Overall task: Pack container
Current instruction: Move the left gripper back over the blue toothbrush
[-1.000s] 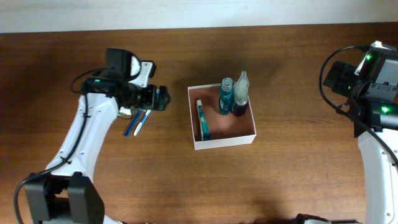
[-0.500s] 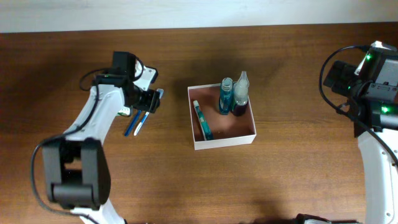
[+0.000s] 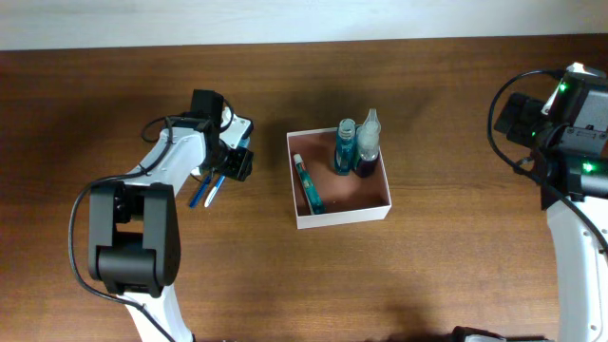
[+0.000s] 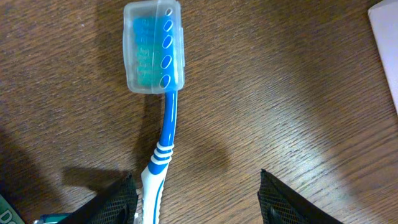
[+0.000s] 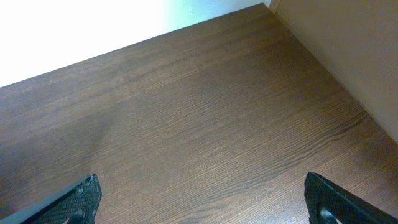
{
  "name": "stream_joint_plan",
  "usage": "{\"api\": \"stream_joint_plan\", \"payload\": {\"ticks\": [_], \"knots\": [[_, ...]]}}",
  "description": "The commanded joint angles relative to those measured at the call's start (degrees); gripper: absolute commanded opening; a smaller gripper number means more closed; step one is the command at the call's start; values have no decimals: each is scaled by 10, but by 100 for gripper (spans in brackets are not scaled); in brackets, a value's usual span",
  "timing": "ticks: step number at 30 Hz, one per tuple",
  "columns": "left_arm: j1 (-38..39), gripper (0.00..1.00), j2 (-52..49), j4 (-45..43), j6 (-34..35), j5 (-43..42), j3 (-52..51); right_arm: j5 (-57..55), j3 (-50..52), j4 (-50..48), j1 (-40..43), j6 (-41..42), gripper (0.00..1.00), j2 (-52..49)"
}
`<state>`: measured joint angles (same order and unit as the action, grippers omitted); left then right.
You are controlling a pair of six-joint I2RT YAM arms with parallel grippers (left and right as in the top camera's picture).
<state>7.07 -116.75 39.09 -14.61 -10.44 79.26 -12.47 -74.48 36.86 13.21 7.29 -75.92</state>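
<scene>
The container, a white-walled square box with a reddish-brown inside, stands mid-table. In it lie a blue tube and two upright bottles. Left of it, my left gripper hovers low over blue toothbrushes on the table. In the left wrist view a blue-and-white toothbrush with a clear cap over its head lies between the fingers of my left gripper, close to the left finger and well apart from the right one. My right gripper is open over bare wood.
The right arm stays at the table's far right edge. A corner of the container shows at the upper right of the left wrist view. Another blue item peeks in at that view's lower left.
The left arm has swung round and brought its gripper down beside the toothbrushes, and its jaws have narrowed from fully wide. The right arm has not moved.
</scene>
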Motion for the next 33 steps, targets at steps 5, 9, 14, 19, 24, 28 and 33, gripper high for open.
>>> {"api": "stream_joint_plan", "payload": {"ticks": [5,9,14,19,24,28,33], "knots": [[-1,55,-5,-8,-14,4,3,0,-9,-2,4,1,99,5],[-1,48,-5,-7,-14,4,3,0,-9,-2,4,1,99,5],[-1,47,-6,-7,-14,5,3,0,-9,-2,4,1,99,5],[-1,46,-11,-8,-14,42,-3,0,-9,-2,4,1,99,5],[-1,45,-24,-7,-14,43,-5,0,-9,-2,4,1,98,5],[-1,44,-36,-8,-14,43,-5,0,-9,-2,4,1,99,5],[-1,31,-44,-9,-14,43,-2,0,-9,-2,4,1,99,5]]}}
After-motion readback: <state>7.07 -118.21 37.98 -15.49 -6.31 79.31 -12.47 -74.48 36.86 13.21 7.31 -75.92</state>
